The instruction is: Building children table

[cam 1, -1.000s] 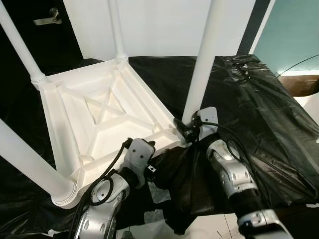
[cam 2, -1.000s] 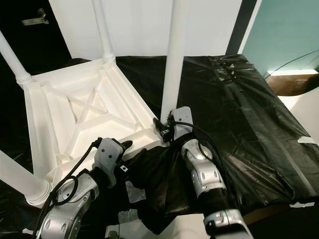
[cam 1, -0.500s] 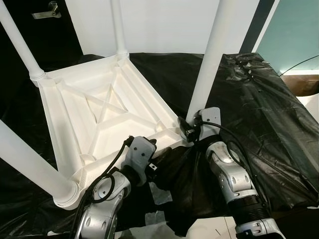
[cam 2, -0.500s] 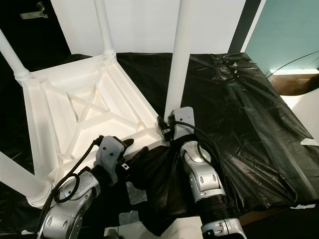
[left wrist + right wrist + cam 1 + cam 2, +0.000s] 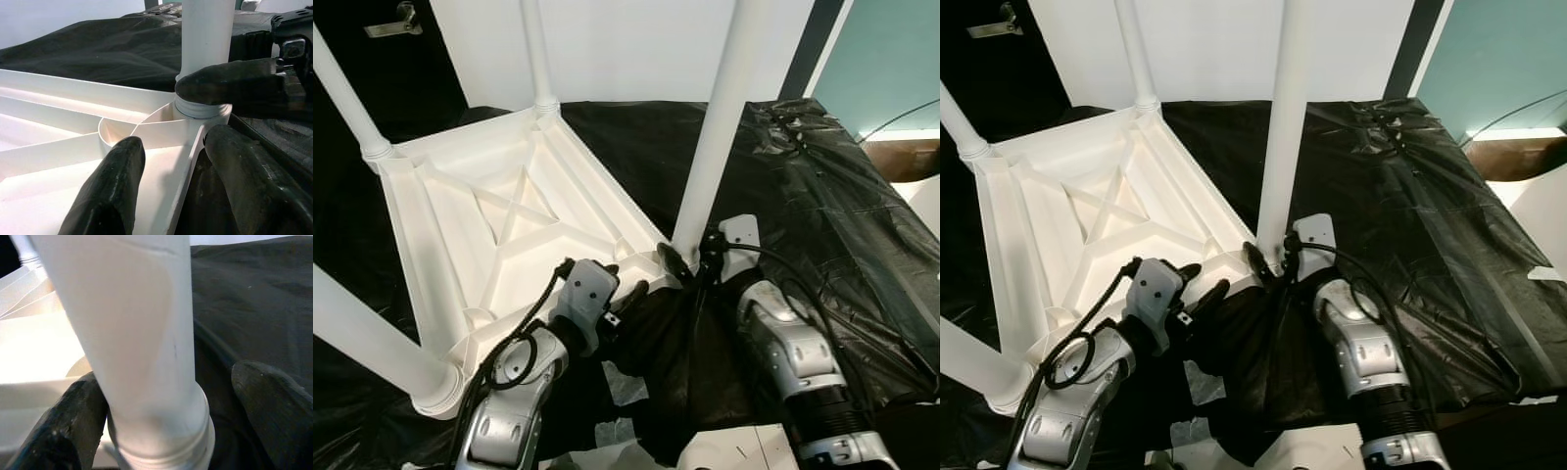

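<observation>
Upturned table (image 5: 499,225), legs skyward; right gripper (image 5: 690,262) spread around near leg (image 5: 715,137), left gripper (image 5: 181,196) wide astride the table's edge.

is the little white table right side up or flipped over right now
Flipped over. The white table lies top-down on the black sheet, its ribbed underside facing up and the legs pointing upward.

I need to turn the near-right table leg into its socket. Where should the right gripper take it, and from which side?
Grip the near-right leg low on its round shaft, just above the threaded collar at the tabletop corner. Come in level from the robot's side, where the right gripper already straddles it, open, one finger each side. The upright, smooth shaft would likely tilt more if held higher.
</observation>
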`<state>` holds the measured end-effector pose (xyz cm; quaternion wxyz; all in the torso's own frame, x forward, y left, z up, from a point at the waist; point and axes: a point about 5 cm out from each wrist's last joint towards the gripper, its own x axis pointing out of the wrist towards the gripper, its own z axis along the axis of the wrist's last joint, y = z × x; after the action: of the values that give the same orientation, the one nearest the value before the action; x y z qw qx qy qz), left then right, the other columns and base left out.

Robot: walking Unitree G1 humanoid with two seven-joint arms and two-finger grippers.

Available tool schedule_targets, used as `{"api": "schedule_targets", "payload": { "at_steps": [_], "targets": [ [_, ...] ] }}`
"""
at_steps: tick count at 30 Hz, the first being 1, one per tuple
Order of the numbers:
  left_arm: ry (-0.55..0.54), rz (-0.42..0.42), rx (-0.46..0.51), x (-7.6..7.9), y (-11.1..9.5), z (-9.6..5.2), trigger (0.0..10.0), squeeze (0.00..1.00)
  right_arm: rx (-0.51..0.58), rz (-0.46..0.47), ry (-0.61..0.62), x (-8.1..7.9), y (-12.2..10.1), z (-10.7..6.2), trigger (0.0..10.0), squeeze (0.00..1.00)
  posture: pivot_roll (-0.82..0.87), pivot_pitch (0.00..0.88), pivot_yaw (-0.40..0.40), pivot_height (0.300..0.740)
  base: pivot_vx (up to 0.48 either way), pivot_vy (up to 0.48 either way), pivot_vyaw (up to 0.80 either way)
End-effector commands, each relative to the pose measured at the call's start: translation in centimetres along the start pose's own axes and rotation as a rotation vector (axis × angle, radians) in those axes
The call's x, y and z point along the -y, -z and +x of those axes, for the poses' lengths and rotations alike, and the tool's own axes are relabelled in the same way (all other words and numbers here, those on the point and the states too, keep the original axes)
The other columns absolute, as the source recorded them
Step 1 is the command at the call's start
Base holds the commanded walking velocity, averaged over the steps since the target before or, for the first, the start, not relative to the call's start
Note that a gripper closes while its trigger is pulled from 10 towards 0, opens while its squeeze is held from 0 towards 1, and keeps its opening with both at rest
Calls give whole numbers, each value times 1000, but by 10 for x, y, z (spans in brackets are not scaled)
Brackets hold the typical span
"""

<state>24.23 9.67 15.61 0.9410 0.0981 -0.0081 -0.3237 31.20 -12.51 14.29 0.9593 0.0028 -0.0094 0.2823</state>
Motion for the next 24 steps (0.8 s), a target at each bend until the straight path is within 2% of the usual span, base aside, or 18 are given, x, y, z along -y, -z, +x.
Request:
{"api": "schedule_targets", "payload": {
  "at_steps": [1, 3, 9, 10, 11, 13, 15, 19, 20, 24],
  "targets": [
    [-49, 0, -23, -3, 5, 0, 10000, 0, -5, -20, -62, 9, 0, -2, 10000, 0, 118, 64, -24, 740, 0, 0, 0],
    [-49, 0, -23, -3, 5, 0, 10000, 0, -5, -20, -62, 9, 0, -2, 10000, 0, 118, 64, -24, 740, 0, 0, 0],
    [-30, 1, -29, -1, 6, 0, 10000, 0, -20, -84, -193, 20, -4, 6, 10000, 0, 115, 57, -14, 740, 0, 0, 0],
    [-20, 3, -31, 0, 6, 0, 10000, 0, -26, -105, -254, 20, -6, 11, 10000, 0, 117, 55, -12, 740, 0, 0, 0],
    [-14, 4, -33, 0, 6, 0, 10000, 0, -31, -122, -311, 18, -8, 17, 10000, 0, 117, 55, -10, 740, 0, 0, 0],
    [-14, 4, -33, 0, 6, 0, 10000, 0, -31, -122, -311, 18, -8, 17, 10000, 0, 117, 55, -10, 740, 0, 0, 0],
    [-12, 9, -31, 0, 5, 1, 10000, 0, -46, -153, -433, 8, -11, 28, 10000, 0, 125, 50, -9, 740, 0, 0, 0],
    [-16, 11, -29, -1, 4, 1, 10000, 0, -57, -183, -490, 3, -11, 34, 10000, 0, 133, 46, -11, 740, 0, 0, 0],
    [-20, 12, -27, -2, 4, 1, 10000, 0, -62, -201, -508, 3, -11, 36, 3137, 0, 146, 41, -19, 740, 0, 0, 0],
    [-25, 12, -25, -2, 3, 1, 10000, 0, -64, -220, -530, 4, -10, 37, 3137, 0, 146, 41, -19, 740, 0, 0, 0]
  ]
}}
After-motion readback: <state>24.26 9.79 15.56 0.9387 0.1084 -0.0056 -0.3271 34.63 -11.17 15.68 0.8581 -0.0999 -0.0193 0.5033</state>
